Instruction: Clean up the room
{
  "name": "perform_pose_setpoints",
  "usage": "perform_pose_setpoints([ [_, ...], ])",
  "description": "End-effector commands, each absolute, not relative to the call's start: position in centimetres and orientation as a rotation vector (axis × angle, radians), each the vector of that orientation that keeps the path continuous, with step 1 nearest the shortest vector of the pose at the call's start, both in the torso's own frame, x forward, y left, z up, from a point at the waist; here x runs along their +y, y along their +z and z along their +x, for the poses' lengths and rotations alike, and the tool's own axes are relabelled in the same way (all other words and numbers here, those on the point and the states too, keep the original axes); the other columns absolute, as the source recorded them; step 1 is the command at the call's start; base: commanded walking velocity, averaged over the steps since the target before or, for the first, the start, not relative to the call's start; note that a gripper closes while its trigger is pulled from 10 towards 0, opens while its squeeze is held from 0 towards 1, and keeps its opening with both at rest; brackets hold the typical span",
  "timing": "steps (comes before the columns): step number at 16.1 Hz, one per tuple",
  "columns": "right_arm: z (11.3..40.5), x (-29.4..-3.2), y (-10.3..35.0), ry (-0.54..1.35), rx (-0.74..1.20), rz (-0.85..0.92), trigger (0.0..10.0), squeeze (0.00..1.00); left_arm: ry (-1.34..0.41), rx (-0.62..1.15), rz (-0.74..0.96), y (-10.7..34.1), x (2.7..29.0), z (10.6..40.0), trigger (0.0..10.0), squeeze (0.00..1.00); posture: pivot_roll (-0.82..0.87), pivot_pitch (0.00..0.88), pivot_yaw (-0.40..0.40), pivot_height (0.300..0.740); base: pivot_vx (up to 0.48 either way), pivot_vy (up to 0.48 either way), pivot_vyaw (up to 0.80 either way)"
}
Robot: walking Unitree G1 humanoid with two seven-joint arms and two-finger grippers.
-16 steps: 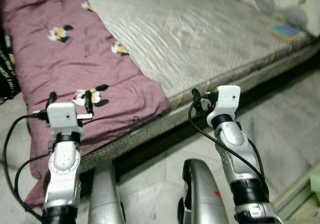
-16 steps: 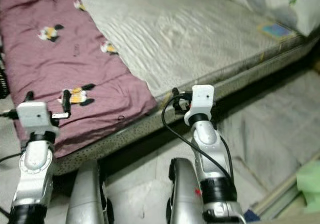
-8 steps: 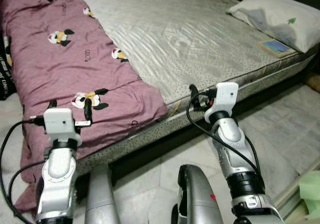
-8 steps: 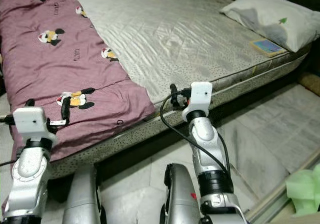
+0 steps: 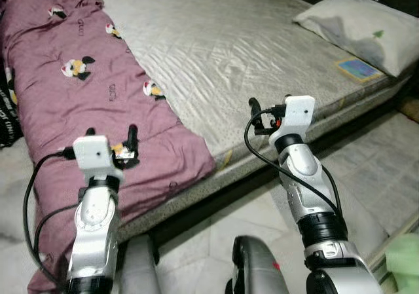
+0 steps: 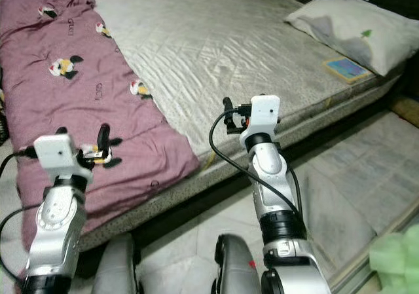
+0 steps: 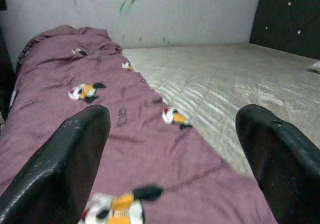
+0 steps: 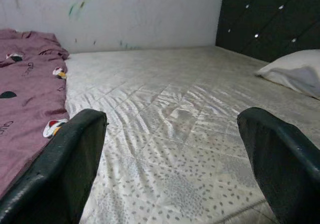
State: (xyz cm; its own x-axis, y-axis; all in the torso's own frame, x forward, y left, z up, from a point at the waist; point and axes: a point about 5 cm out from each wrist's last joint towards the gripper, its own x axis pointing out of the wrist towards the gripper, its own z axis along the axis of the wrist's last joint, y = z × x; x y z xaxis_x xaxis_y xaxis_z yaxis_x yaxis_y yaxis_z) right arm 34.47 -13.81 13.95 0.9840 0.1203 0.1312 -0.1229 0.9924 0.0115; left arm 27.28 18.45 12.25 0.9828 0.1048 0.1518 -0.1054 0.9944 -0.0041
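A maroon quilt [image 5: 85, 97] with cartoon prints lies along the left side of a bare grey mattress [image 5: 222, 52], its near end draped over the bed's edge. My left gripper [image 5: 111, 137] hovers open above the quilt's near end, with the quilt [image 7: 100, 129] stretching away between its fingers [image 7: 60, 169]. My right gripper [image 5: 268, 107] is open over the mattress's near edge, nothing between its fingers [image 8: 60, 169]; the mattress [image 8: 175, 119] lies ahead of it.
A white pillow [image 5: 360, 25] and a small blue-and-yellow book [image 5: 357, 68] rest at the bed's right end, by a dark headboard [image 8: 270, 19]. Something pale green [image 5: 402, 261] lies on the floor at the lower right. A black item [image 5: 6, 117] stands left of the bed.
The head view has lifted and shows more of the bed. Both arms have reached forward, the left gripper further over the quilt, the right over the mattress edge.
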Motion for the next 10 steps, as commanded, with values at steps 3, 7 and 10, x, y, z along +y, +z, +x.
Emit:
perform_pose_setpoints([
  [3,35.06,-13.82,14.78,0.117,-0.162,0.022,10.0,0.00,0.105,-0.160,0.014,12.53,18.76,27.66,10.0,0.00,0.03,0.000,-0.047,0.725,0.000,0.000,0.00],
  [7,34.97,-14.21,14.61,0.098,-0.165,0.021,10.0,0.00,0.065,-0.158,0.012,12.52,18.34,27.88,10.0,0.00,0.02,0.000,-0.033,0.740,0.000,0.000,0.00],
  [10,34.86,-14.38,14.50,0.092,-0.165,0.016,10.0,0.00,0.044,-0.124,-0.007,12.38,17.82,28.12,10.0,0.00,0.01,0.000,-0.027,0.740,0.000,0.000,0.00],
])
